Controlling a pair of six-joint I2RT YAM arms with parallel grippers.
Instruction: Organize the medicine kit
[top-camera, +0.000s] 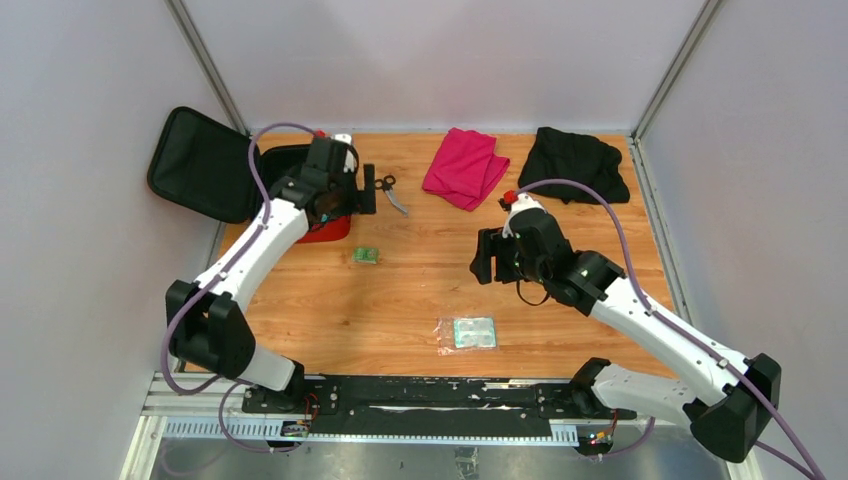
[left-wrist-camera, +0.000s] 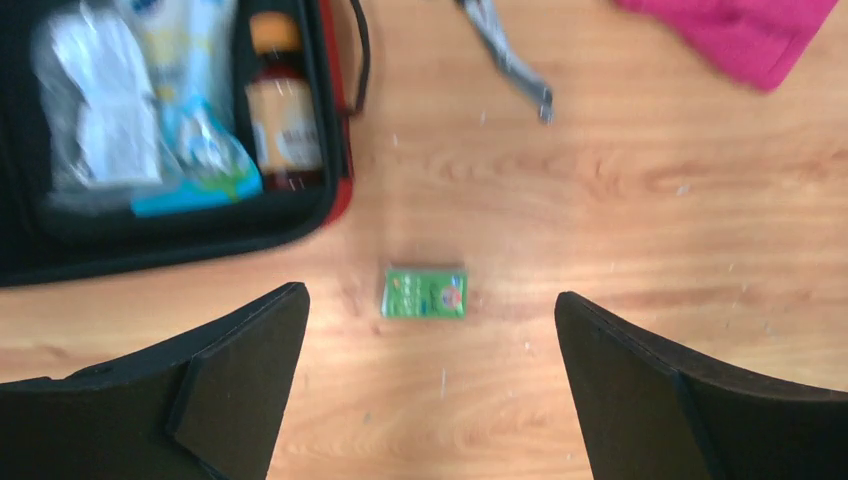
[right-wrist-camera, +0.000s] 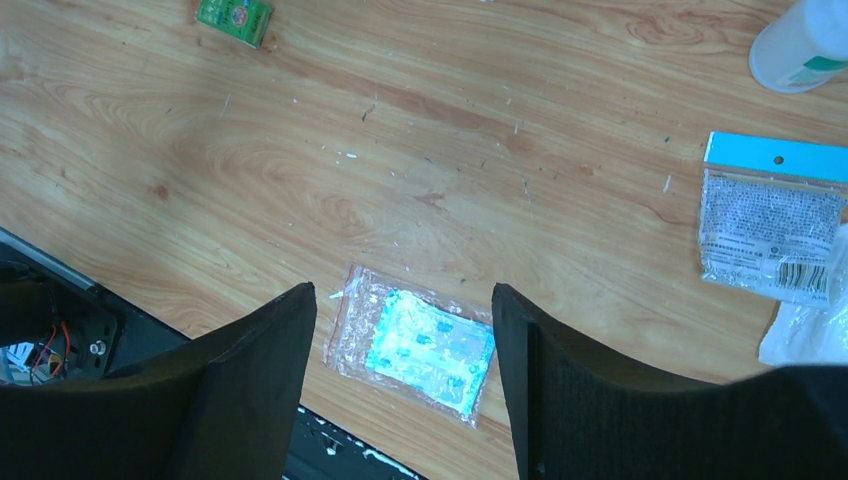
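From above, the medicine kit (top-camera: 330, 232) is seen open at far left. Left wrist: spread left fingers (left-wrist-camera: 240, 370) should be lowered squarely astride the green packet (left-wrist-camera: 425, 292). Right wrist: right fingers (right-wrist-camera: 250, 380) are held spread above a blister pack (right-wrist-camera: 420, 345).

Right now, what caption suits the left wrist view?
Open left pincer hovers over small green packet near the open red medicine kit.
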